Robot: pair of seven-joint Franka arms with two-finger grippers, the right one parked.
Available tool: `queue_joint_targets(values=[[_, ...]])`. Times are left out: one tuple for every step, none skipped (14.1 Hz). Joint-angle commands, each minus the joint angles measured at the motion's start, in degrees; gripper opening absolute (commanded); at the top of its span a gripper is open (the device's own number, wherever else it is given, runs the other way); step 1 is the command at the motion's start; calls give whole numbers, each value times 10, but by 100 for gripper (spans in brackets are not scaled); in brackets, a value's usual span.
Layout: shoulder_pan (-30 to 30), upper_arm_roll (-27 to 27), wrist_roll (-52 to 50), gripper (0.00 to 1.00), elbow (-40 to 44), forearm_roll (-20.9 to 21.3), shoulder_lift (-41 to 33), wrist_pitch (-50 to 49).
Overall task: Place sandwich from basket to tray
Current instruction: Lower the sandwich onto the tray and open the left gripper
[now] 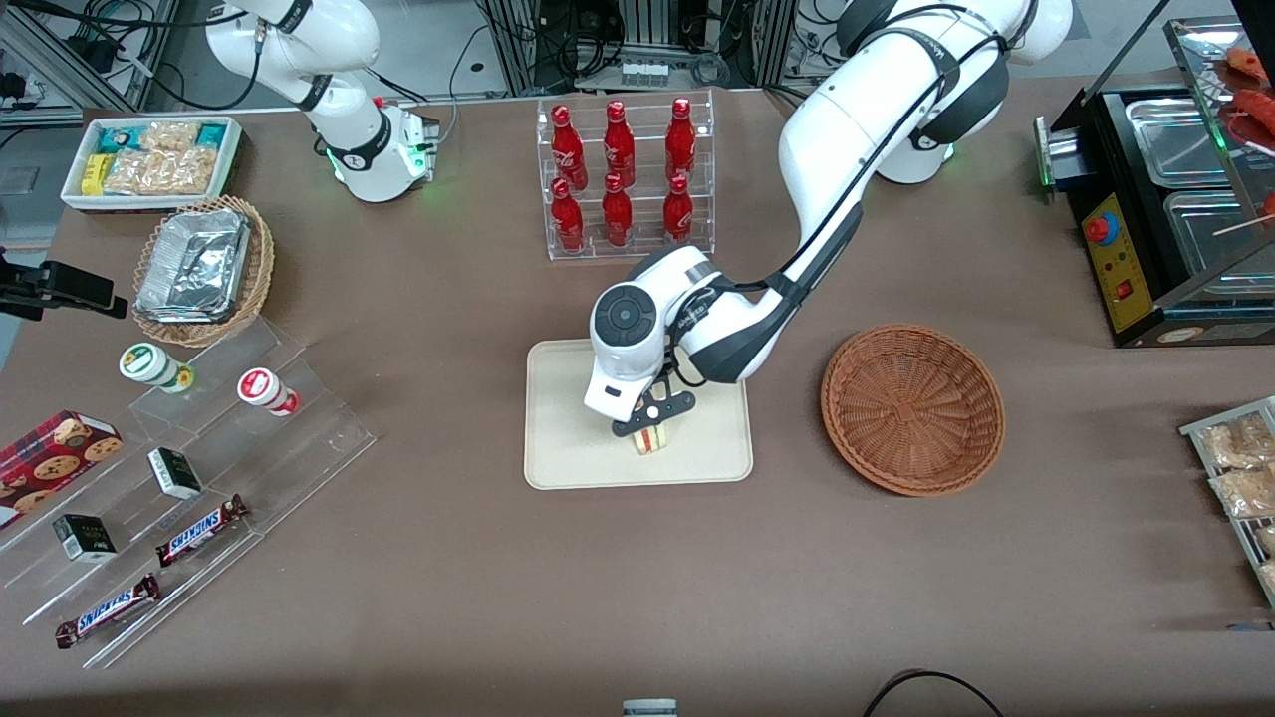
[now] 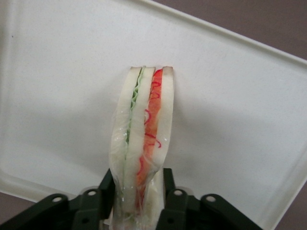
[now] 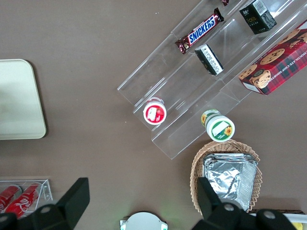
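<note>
- Over the tray point(image 1: 558, 448), near its middle, the left gripper point(image 1: 654, 423) hung with the sandwich point(image 1: 652, 439) clamped between its fingers point(image 2: 169, 187).
- Wrist view: dark fingers pressed against both bread faces of the sandwich point(image 2: 143, 139); wedge stood on edge, cut face showing green filling beside one slice and red-orange beside the other; clear wrap visible around it.
- The tray point(image 2: 57, 72) filled nearly the whole wrist view beneath the wedge, its raised rim running along the brown table.
- Could not tell whether the sandwich's lower end was touching the tray floor or held just above it.
- The basket point(image 1: 911, 408) sat on the table beside the tray, toward the working arm's end; nothing showed in it, only bare weave.
- Judgement on progress: pick-up and carry across looked complete, with the sandwich out of the basket and over the tray.
- Left to do, as I read it: settle the wedge onto the tray if not already down, part the fingers, lift the arm away.
- Risk noted: held on edge, the wedge might tip onto a bread face on release; that would still land inside the rim.
</note>
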Motion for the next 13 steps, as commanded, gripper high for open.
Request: queue_joint_targets(values=[[-6, 6, -9, 100, 16, 10, -18, -9], [-4, 6, -6, 100, 16, 10, -30, -15], [-4, 6, 0, 100, 17, 11, -44, -23], [-2, 7, 11, 100, 19, 11, -54, -36], [4, 6, 25, 100, 19, 9, -65, -44], [12, 6, 41, 100, 19, 10, -77, -53], [12, 7, 64, 100, 19, 11, -88, -67], [13, 11, 88, 100, 18, 12, -98, -83], [17, 20, 113, 100, 18, 9, -109, -99], [26, 26, 124, 100, 16, 2, -123, -119], [53, 21, 140, 100, 10, 0, -134, -145], [69, 20, 164, 100, 1, -8, -147, -161], [82, 21, 189, 100, -8, -19, -160, -163]])
